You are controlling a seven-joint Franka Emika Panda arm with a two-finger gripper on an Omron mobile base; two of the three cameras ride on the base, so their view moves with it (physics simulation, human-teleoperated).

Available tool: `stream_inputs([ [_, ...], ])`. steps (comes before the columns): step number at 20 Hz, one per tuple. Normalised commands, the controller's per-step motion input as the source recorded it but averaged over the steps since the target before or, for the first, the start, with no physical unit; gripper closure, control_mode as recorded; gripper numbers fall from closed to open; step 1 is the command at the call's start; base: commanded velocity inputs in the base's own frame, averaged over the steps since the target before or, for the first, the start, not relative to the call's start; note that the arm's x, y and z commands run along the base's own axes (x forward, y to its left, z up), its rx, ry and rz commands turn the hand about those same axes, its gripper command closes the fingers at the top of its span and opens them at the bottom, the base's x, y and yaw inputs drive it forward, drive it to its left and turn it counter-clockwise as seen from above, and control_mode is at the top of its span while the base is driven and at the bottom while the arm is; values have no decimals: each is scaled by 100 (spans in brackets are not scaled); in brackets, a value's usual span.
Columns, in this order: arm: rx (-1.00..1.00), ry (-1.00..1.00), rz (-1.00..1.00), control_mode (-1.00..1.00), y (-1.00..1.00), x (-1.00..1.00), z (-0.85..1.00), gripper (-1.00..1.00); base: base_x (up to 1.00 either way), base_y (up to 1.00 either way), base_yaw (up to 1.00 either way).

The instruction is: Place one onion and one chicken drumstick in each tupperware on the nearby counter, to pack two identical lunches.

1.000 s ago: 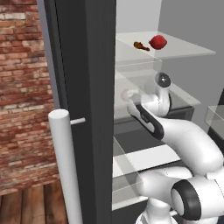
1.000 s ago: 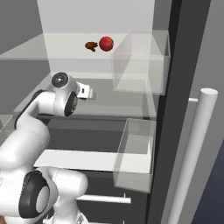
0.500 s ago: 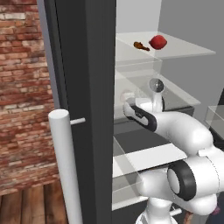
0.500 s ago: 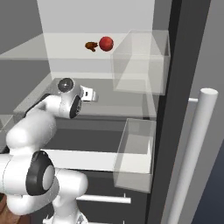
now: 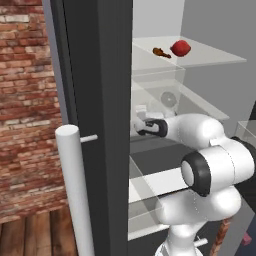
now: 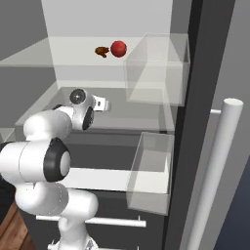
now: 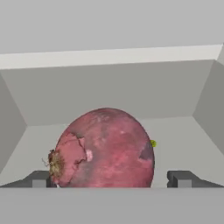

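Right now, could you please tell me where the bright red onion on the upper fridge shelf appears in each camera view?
Left base view: the bright red onion is at upper right, on the top shelf.
Right base view: it is at top centre, on the same shelf.
Hand view: the onion at low centre is a duller maroon one, a different onion.
Shared landmark: the chicken drumstick lies just left of the bright red onion in both base views.

The pinkish onion (image 7: 104, 148) fills the gap between the spread fingertips (image 7: 38, 178) — a small yellow-green thing peeks out behind it.
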Motion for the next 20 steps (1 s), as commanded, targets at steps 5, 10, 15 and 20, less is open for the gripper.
stream_inputs([
  [5, 0, 2, 0, -100, 11, 55, -6, -100, 0, 0, 0],
  [10, 0, 4, 0, -100, 7, 49, -19, -100, 0, 0, 0],
  [15, 0, 17, -1, -100, 0, 11, -40, -100, 0, 0, 0],
  [20, 0, 15, -4, -100, 0, -10, -73, -100, 0, 0, 0],
])
